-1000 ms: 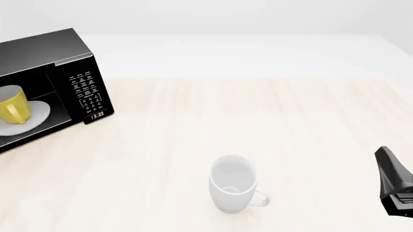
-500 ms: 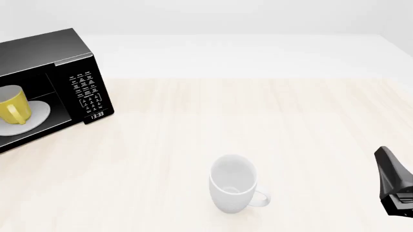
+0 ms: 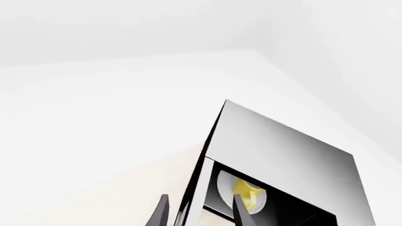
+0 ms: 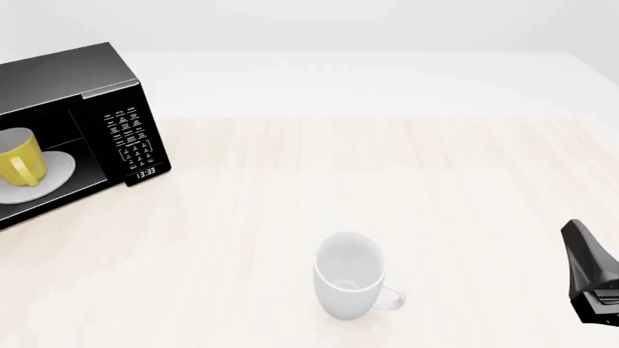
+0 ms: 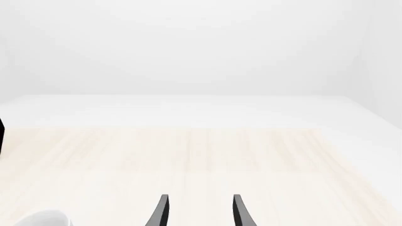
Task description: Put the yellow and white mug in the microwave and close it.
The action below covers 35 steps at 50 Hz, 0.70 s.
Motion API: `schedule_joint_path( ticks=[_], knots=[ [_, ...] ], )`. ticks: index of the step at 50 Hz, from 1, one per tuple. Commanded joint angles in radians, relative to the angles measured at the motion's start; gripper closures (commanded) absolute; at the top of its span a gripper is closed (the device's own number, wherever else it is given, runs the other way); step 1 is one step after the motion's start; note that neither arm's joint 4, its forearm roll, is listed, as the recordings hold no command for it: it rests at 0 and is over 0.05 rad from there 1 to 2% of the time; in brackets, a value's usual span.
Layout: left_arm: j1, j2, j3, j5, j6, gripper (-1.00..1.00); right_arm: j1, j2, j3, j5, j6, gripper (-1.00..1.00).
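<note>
The black microwave (image 4: 92, 94) stands at the far left with its cavity showing. Inside it the yellow and white mug (image 4: 19, 159) stands upright on the white turntable plate (image 4: 58, 170). No door shows in the front view, and neither does my left gripper. In the left wrist view my left gripper (image 3: 199, 214) is open beside the microwave (image 3: 283, 150). The cavity's front edge shows between its fingers, and the mug (image 3: 248, 194) lies beyond. Whether a finger touches the microwave I cannot tell. My right gripper (image 5: 199, 214) is open and empty over the table.
A larger all-white mug (image 4: 350, 275) stands upright near the front middle, its handle to the right. Its rim shows in the right wrist view (image 5: 44, 219). The right arm (image 4: 590, 279) sits low at the right edge. The light wood table (image 4: 387, 181) runs back to a white strip.
</note>
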Motion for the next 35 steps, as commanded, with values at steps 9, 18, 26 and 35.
schedule_joint_path(
  ticks=[9, 18, 26, 35],
  knots=[
    [0.102, 0.025, 0.017, -0.014, -0.004, -1.00, 0.000, 0.000, 0.000, 0.000, 0.000, -1.00],
    [0.187, 0.033, 0.024, -0.022, 0.003, -1.00, 0.000, 0.000, 0.000, 0.000, 0.000, -1.00],
    [0.222, 0.040, 0.040, -0.040, 0.003, -1.00, 0.000, 0.000, 0.000, 0.000, 0.000, -1.00],
    [0.300, 0.071, 0.043, -0.055, 0.027, -1.00, 0.000, 0.000, 0.000, 0.000, 0.000, -1.00]
  ],
)
